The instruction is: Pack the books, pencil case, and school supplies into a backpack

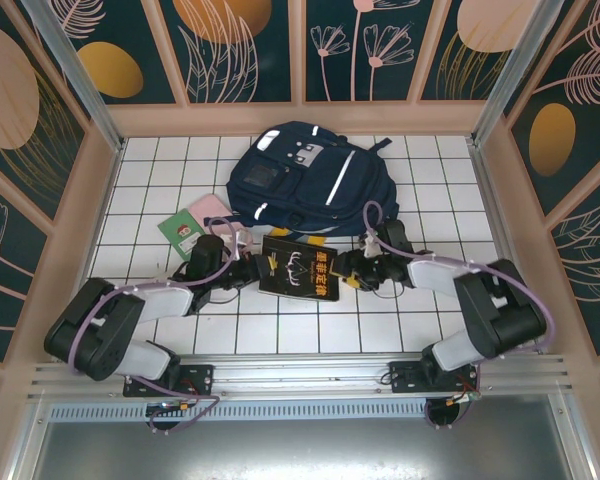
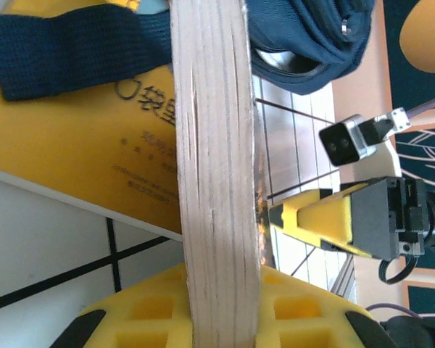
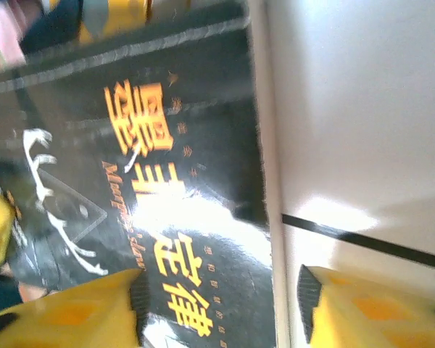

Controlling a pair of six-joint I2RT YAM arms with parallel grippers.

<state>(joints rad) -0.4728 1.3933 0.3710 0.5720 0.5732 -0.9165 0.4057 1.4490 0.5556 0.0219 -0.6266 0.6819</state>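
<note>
The page edge of the black book (image 2: 216, 181) is being clamped between the pads of the left gripper (image 2: 223, 312); the opposite edge is being straddled by the right gripper (image 3: 219, 290), its jaws standing wide and clear of the cover; the book is being held cover up just in front of the backpack (image 1: 305, 180), its longer span running left to right between the arms; the white tiled table (image 1: 290, 330) is being enclosed by dark leaf-patterned panels (image 1: 235, 50).
</note>
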